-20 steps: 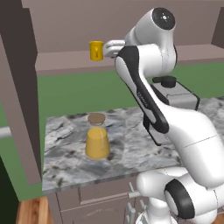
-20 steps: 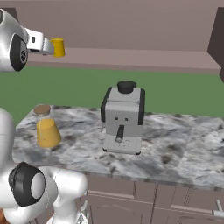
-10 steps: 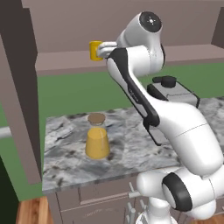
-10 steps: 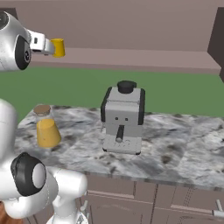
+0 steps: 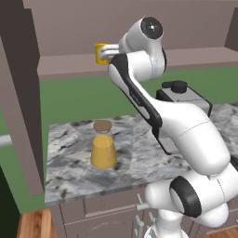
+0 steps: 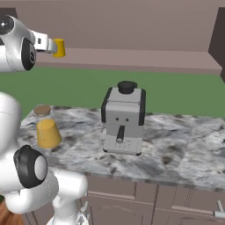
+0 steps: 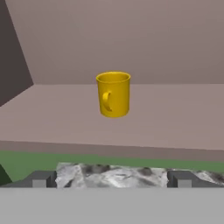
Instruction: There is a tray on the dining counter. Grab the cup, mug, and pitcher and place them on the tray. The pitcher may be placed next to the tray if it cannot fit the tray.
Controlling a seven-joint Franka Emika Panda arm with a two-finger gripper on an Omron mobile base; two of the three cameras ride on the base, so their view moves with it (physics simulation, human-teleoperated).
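The yellow mug point(image 7: 113, 94) stands upright on a brown shelf point(image 7: 175, 118), its handle turned toward the hand camera. My gripper point(image 7: 111, 179) is open, level with the mug and a short way in front of it, with nothing between the fingers. From the left base the gripper point(image 5: 108, 50) sits just right of the mug point(image 5: 99, 53); from the right base the gripper point(image 6: 47, 44) sits just left of the mug point(image 6: 59, 47). The pitcher point(image 5: 103, 148), glass with orange liquid and a cork lid, stands on the marble counter point(image 5: 69, 160) below; it is also at the counter's left end point(image 6: 47, 129). The tray and the cup are out of view.
A grey coffee machine point(image 6: 124, 118) stands mid-counter, right of the pitcher, and is partly behind my arm in the left base view point(image 5: 181, 93). A dark cabinet wall point(image 5: 18, 102) rises at the left. Drawers run under the counter edge.
The arm has swung a little left and the gripper has come closer to the mug. The jaws stay open. Mug and pitcher have not moved.
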